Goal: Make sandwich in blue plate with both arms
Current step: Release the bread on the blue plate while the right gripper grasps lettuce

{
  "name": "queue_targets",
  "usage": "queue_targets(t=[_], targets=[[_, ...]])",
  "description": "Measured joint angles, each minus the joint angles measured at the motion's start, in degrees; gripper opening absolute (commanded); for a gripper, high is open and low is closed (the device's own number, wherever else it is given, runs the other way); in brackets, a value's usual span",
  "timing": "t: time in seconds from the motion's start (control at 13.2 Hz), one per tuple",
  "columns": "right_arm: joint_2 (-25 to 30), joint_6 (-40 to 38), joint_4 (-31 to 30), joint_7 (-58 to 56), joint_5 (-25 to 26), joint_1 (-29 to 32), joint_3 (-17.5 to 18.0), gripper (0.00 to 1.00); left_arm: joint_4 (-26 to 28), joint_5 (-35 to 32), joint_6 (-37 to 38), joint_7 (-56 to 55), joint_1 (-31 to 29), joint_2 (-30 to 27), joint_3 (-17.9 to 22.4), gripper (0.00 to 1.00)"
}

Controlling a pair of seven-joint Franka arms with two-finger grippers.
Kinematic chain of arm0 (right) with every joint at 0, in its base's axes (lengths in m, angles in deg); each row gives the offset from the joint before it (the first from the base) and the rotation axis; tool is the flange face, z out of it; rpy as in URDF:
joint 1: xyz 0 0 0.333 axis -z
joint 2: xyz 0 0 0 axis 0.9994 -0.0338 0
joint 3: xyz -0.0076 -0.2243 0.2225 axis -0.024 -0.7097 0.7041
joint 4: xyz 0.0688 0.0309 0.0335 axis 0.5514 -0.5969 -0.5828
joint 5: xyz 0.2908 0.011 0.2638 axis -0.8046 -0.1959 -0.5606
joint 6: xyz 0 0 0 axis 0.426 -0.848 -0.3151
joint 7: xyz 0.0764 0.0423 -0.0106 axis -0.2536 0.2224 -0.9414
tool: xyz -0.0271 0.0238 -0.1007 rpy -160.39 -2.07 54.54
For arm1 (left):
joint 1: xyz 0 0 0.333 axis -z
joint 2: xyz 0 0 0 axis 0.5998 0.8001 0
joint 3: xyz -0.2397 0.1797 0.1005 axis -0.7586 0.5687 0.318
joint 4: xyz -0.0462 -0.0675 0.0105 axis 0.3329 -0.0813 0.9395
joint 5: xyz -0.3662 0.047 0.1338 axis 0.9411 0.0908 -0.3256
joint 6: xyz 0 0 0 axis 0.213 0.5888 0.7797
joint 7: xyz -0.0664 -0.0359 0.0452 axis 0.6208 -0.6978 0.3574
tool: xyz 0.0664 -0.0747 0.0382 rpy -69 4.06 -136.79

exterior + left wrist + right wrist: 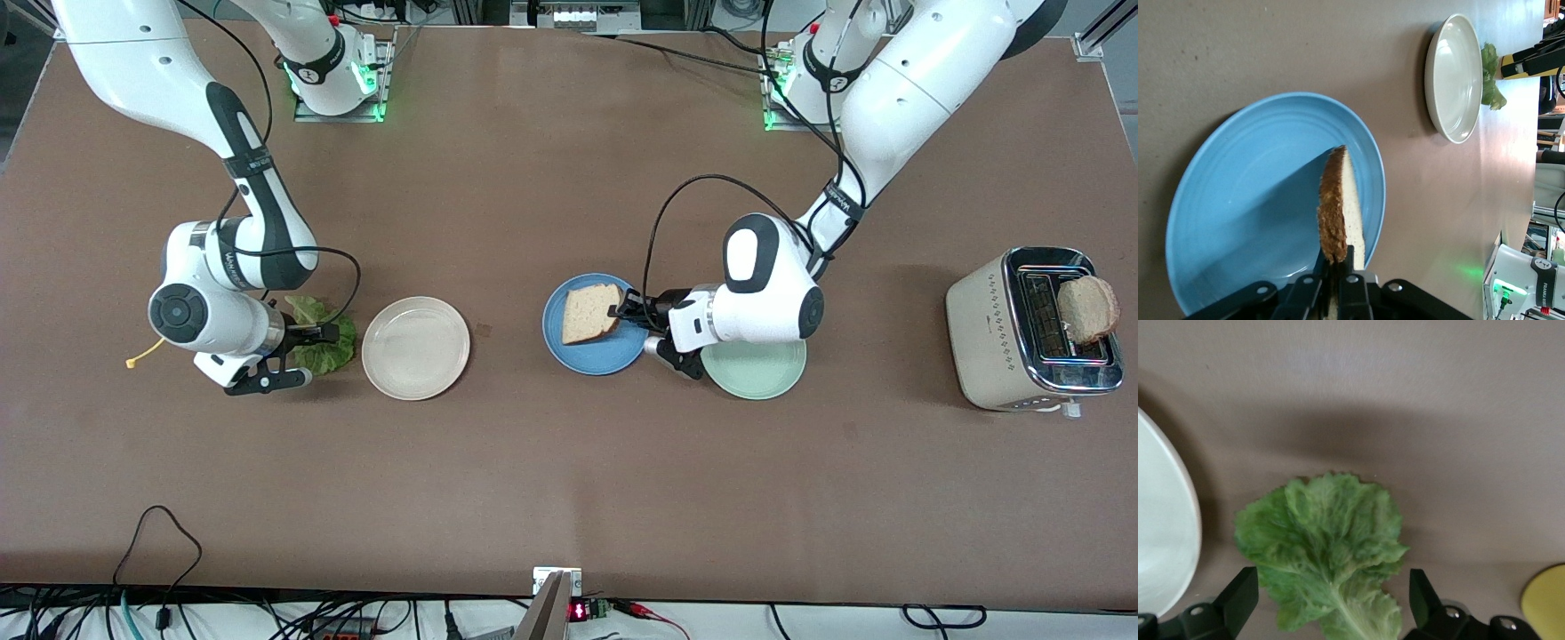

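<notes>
Black left hand [620, 311], pressed together on the crust edge of one bread slice [590, 313], over the blue plate [589, 357] near the middle of the tabletop [569, 480]. Seems light and soft (crumbly too), so probably better gripped at the firmer brown crust, gently, not at the pale middle. Just beside, toward the left arm's end: pale green plate [756, 375], partly under the wrist. Still farther, second slice [1086, 308] standing in the toaster [987, 333].

Right hand [1331, 603], spread wide, low over the lettuce leaf [1325, 550] beside the beige-white plate [415, 348]. Leaf looks thin, floppy, easily torn; thicker pale rib likely the safest place to pinch.
</notes>
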Motion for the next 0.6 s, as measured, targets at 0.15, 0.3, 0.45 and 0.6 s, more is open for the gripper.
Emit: queue_targets(t=[0.15,0.3,0.45,0.6], targets=[[0.0,1.1,-1.4,-3.3,0.0,0.0,0.0,1.0,-0.1,0.0,0.0,0.1,0.0,0.1,0.0,1.0],[0.0,1.2,-1.6,-5.2,0.0,0.0,0.0,0.97,-0.6,-0.8,-0.1,0.5,-0.1,-0.4,0.3,1.0],[-0.1,1.6,-1.9,-5.7,0.0,0.0,0.0,0.92,-1.1,-8.0,1.1,0.7,-0.4,-2.4,1.5,1.0],[-0.8,2.2,-2.0,-5.8,0.0,0.0,0.0,0.86,-1.8,-17.3,6.5,0.4,-1.1,-5.8,3.5,1.0]])
